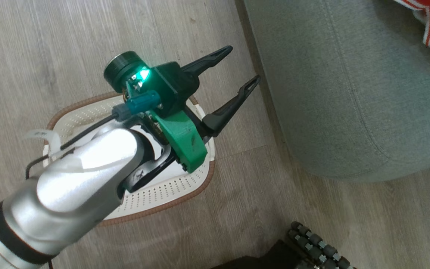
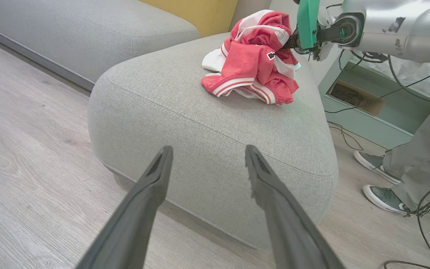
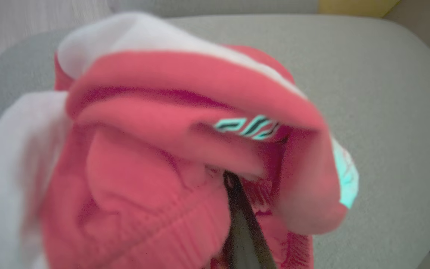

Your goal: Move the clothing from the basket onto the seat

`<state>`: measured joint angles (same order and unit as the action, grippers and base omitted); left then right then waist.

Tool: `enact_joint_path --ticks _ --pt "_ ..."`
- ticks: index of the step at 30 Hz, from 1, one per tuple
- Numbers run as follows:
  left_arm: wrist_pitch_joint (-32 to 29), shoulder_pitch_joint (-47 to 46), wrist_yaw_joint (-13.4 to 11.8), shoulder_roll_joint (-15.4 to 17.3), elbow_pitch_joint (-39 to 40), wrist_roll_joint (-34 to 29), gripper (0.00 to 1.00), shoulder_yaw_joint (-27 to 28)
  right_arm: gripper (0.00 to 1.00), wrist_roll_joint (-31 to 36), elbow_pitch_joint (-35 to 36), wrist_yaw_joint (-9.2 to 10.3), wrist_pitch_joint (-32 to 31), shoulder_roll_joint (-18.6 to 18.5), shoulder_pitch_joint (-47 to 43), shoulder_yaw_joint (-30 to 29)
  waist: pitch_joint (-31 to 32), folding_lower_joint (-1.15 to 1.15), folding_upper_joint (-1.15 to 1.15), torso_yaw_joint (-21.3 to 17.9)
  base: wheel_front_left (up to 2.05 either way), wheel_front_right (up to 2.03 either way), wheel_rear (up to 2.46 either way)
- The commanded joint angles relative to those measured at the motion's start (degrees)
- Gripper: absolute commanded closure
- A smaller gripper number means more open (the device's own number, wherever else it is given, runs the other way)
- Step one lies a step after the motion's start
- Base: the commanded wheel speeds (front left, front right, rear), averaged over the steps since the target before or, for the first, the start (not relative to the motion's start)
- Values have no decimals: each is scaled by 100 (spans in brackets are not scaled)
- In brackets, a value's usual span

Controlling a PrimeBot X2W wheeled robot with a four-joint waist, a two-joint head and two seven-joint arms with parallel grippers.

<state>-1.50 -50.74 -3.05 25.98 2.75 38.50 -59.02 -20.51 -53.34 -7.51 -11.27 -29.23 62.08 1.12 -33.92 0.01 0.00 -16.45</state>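
Spread wide and holding nothing, the left gripper point(image 1: 244, 63) hangs at frame centre over the basket point(image 1: 170, 194). What shows of the basket's floor looks bare, so there is probably nothing left to pick. Beyond, at right, the seat point(image 1: 349, 93) carries the clothing point(image 2: 252, 63), heaped at upper centre of the left wrist view. The right gripper point(image 3: 233, 186) is pinched shut in its folds, probably setting it down.

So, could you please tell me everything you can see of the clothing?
The clothing is a crumpled heap of thin red fabric with white panels, red-and-white striped trim and some small dark lettering. It rests on top of the grey seat, and the right claw, shut, pinches its upper folds.
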Motion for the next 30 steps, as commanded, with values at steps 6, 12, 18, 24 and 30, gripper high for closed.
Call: enact_joint_path --ticks 6,12,18,24,30 --pt "8 -299 -21 32 202 -45 0 170 100 -79 -119 2 -764 -139 248 260 -82 -1 0 106 0 0 0" --pt "110 -224 -25 3 77 23 0 175 60 -110 -151 2 -920 -177 229 426 153 -1 0 89 0 0 0" --pt "205 -107 -42 -26 -30 86 0 161 0 -232 -143 2 -1140 -161 142 636 436 -1 0 19 0 0 0" --pt "369 106 -83 -69 -173 208 0 171 0 -465 -9 2 -1563 -266 -53 1039 932 -1 0 -91 0 0 0" --pt "595 396 -156 -82 -295 366 0 227 0 -824 443 2 -1873 -477 -313 1506 1490 -1 0 -179 0 0 0"
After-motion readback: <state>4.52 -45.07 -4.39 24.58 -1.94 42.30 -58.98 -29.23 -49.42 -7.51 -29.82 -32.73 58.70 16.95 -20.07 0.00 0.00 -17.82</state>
